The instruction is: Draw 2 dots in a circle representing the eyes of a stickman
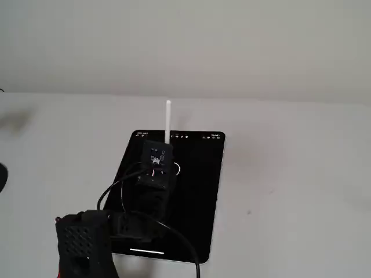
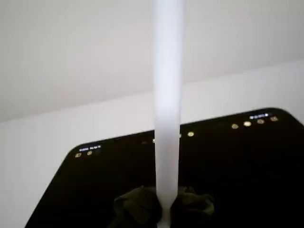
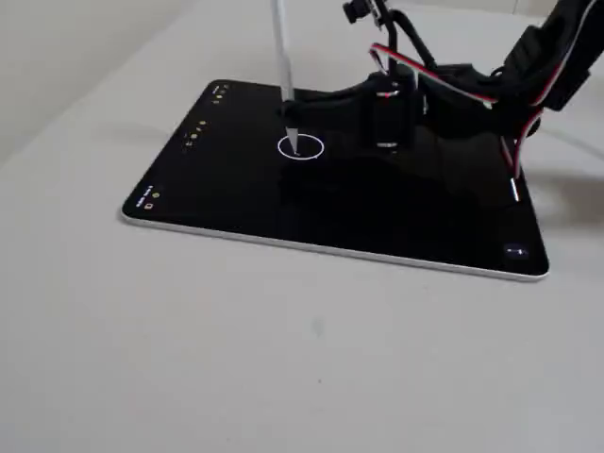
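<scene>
A black tablet [image 3: 236, 189] lies flat on the light table. A thin white circle [image 3: 322, 147] is drawn on its screen. My gripper [image 3: 300, 109] is shut on a white stylus [image 3: 280, 47] held nearly upright, and the tip stands inside the circle at its left half. I cannot make out the dots in any view. From behind, the arm covers most of the circle, leaving only an arc [image 1: 178, 169] beside the gripper [image 1: 166, 145]. In the wrist view the stylus [image 2: 168, 95] rises from the dark fingers [image 2: 142, 209] over the screen [image 2: 247, 171].
Small toolbar icons [image 3: 196, 132] line the tablet's far short edge. The arm's black body and cables [image 1: 87, 237] hang over the tablet's near end. Pale table surface [image 3: 283, 359] surrounds the tablet on all sides.
</scene>
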Available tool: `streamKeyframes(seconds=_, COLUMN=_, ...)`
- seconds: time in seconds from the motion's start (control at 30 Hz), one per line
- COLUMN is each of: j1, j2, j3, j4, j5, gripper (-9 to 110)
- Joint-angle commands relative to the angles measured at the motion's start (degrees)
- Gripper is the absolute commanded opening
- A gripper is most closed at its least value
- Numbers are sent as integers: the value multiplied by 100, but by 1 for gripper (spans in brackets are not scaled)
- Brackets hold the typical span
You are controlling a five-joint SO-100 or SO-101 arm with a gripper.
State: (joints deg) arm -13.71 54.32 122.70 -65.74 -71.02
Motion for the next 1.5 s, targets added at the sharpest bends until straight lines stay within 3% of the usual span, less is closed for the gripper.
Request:
streamKeyframes(seconds=0.0, j1=-132, j2=360, j3=62, j4=-114, j5=35, gripper=0)
streamKeyframes(seconds=0.63, j1=-62, j2=360, j3=-9, j4=-53, j5=53, gripper=0)
streamKeyframes(seconds=1.03, j1=387, j2=1600, j3=0, j4=1090, j5=1099, gripper=0)
streamKeyframes(seconds=1.47, j1=545, j2=1063, j3=0, j4=765, j5=589, gripper=0)
